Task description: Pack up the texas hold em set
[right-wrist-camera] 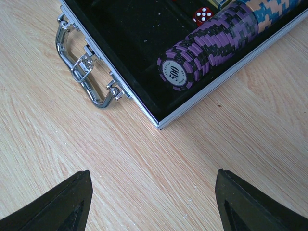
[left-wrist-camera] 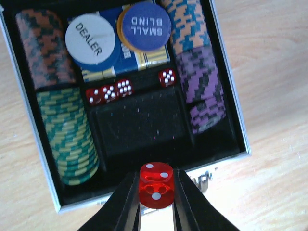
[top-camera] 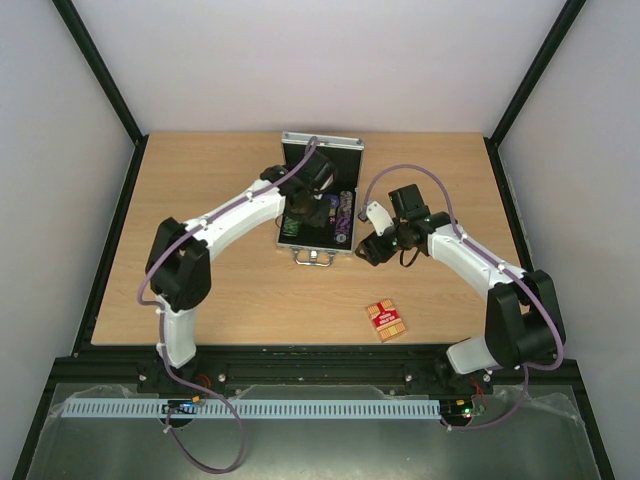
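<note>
White-shelled arm with black joints (top-camera: 232,215), frame left; matching arm (top-camera: 470,255), right; looping purple cables (top-camera: 408,167); tapered black fingers (right-wrist-camera: 57,204).

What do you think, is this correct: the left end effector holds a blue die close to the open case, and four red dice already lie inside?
Not quite: the left wrist view shows the die in the left end effector is red, not blue. The rest stands: it is close to the open case, and four red dice lie inside.

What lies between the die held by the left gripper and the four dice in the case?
A bare black compartment of the case, nothing in it, and the case's near rim; the left wrist view shows this.
</note>
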